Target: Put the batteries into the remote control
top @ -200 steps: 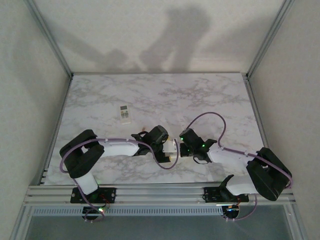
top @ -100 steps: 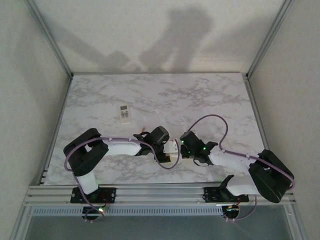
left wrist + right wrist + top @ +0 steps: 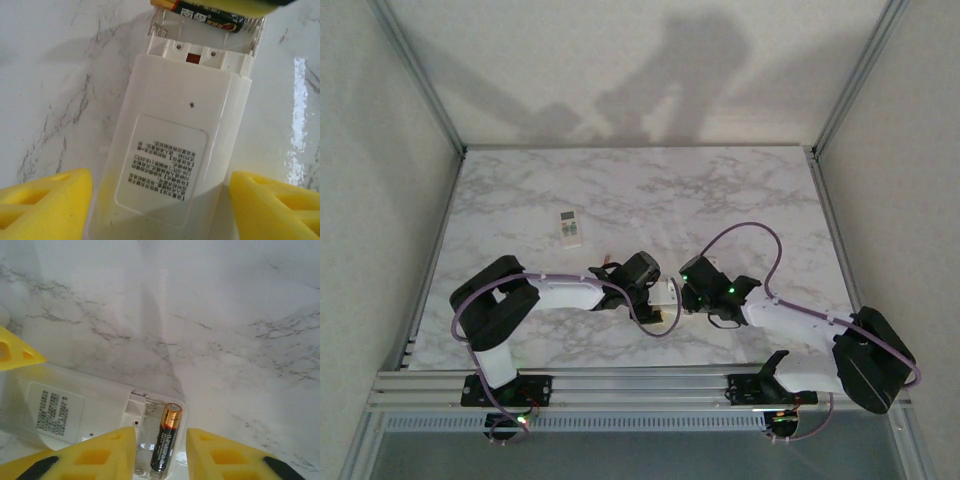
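**While one battery (image 3: 166, 442) sits in the remote control (image 3: 175, 150), both sets of jaws stand open**

Where the remote control lies back-up on the marble table (image 3: 720, 200), its battery recess is uncovered. The battery rests there across the remote's width, at the outermost end. The right gripper (image 3: 161, 431) hangs over that end, its yellow fingers (image 3: 100, 457) parted either side of the battery and clear of it. The left gripper (image 3: 160, 200) straddles the remote's labelled end, open, a pad just beside each long edge. A small white rectangular piece (image 3: 570, 228) lies well apart from the remote.
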